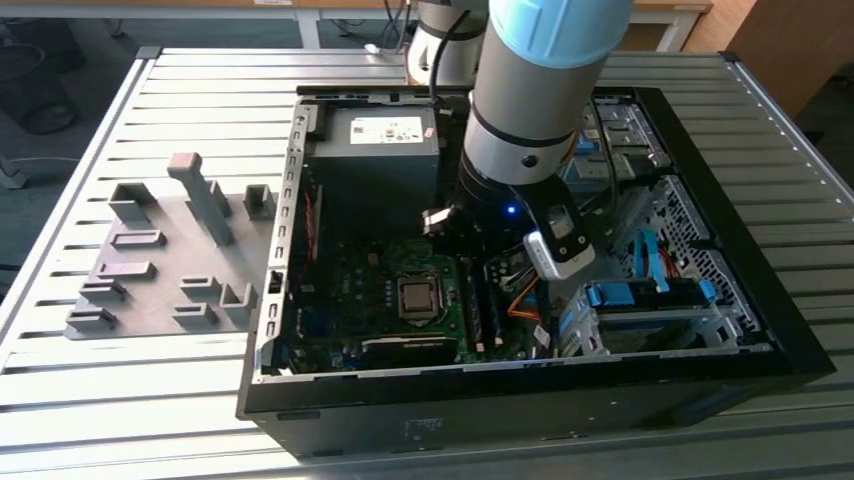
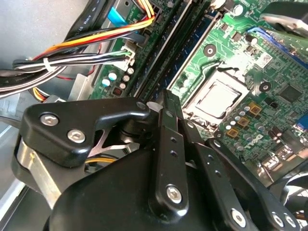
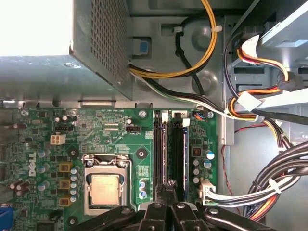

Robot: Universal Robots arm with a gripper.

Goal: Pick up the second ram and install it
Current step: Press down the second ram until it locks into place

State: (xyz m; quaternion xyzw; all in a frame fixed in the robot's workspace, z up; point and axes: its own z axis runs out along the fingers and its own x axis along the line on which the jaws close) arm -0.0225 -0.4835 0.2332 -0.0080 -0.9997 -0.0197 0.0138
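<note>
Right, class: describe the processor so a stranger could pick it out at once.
Start at the open black case on the slatted table; a green board lies flat inside it. Beside the board's two long dark slots sits the processor: a flat silver square clamped in a metal frame, unlike the small dark chips around it.

The second ram (image 3: 160, 149) is a thin, long stick. It stands on edge in the memory slot (image 3: 160, 126) nearer the processor socket (image 3: 105, 185), lying parallel to its neighbour.
</note>
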